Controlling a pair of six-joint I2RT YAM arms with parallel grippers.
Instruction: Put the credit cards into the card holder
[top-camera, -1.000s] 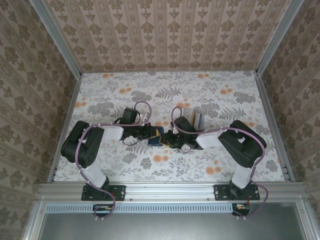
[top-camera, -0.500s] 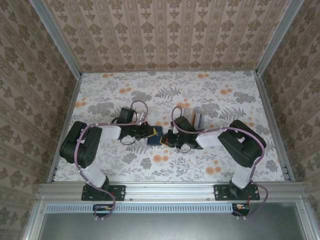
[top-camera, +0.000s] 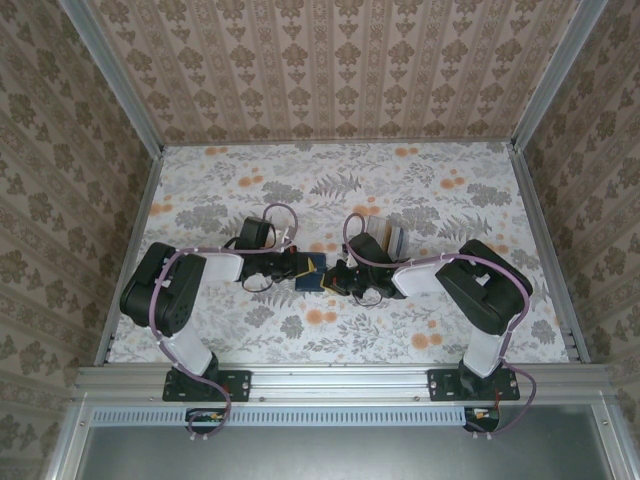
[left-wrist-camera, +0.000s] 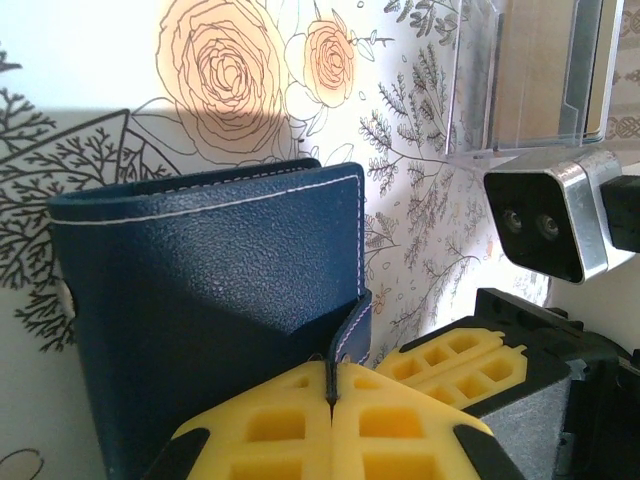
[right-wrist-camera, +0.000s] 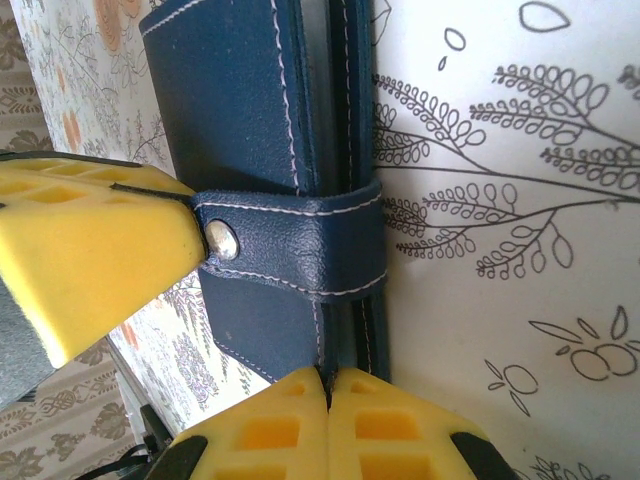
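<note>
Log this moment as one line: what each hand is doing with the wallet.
left hand: shut on strap of wallet | right hand: shut on wallet edge | wallet: folded, strap wrapped around it

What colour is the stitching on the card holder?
White, against the dark navy card holder; it shows best in the right wrist view.

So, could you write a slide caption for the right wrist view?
Right end effector pinches the edge of the navy card holder, snap strap wrapped around it.
</note>
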